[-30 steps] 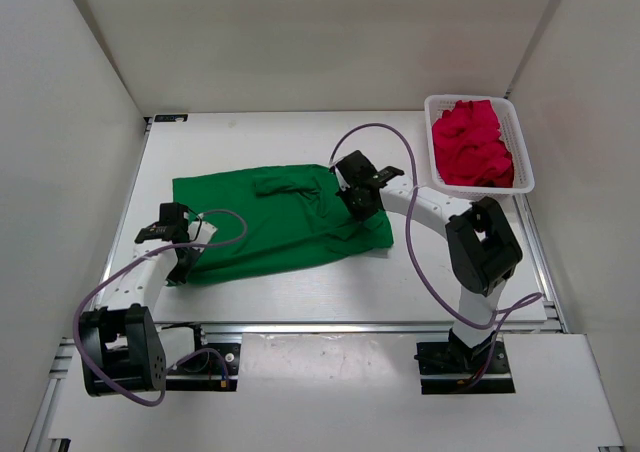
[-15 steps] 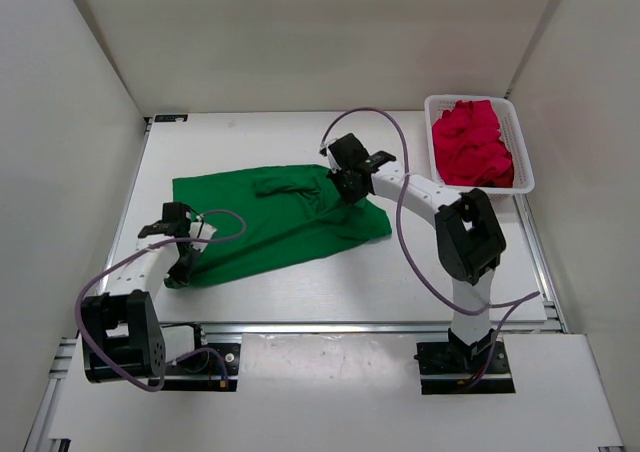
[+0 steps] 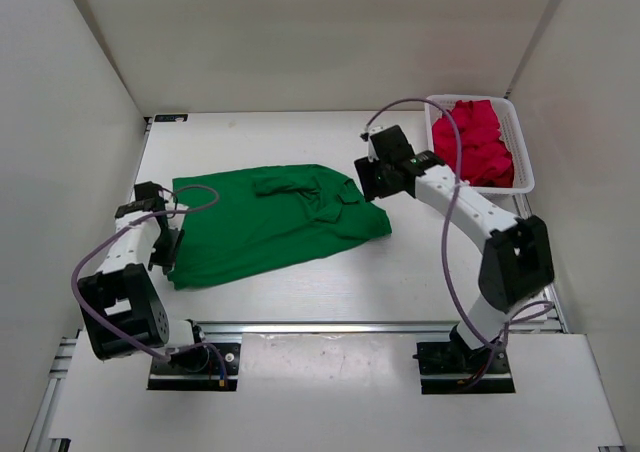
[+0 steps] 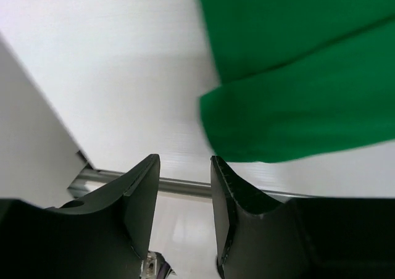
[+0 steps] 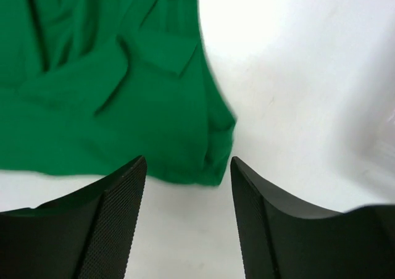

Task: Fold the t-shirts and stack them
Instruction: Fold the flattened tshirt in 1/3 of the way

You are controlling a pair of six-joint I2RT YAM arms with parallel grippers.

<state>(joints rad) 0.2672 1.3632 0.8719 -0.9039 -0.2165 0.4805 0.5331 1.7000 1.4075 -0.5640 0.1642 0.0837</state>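
Right wrist view gives you the right pincer [image 5: 188, 165] released and empty over bare bench [image 5: 296, 75], with the green shirt [image 5: 92, 94] just ahead, leftward. Your left pincer [image 4: 185, 165] is likewise released, the same shirt's corner ahead to its right. Beyond the right pincer, red shirts [image 3: 478, 144] lie bunched in the basket [image 3: 522, 157].

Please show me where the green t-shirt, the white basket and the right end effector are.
Green t-shirt [image 3: 270, 227]: top external view, middle of the cloth.
White basket [image 3: 524, 147]: top external view, its right rim.
Right end effector [image 5: 187, 165]: right wrist view, midway between fingertips.
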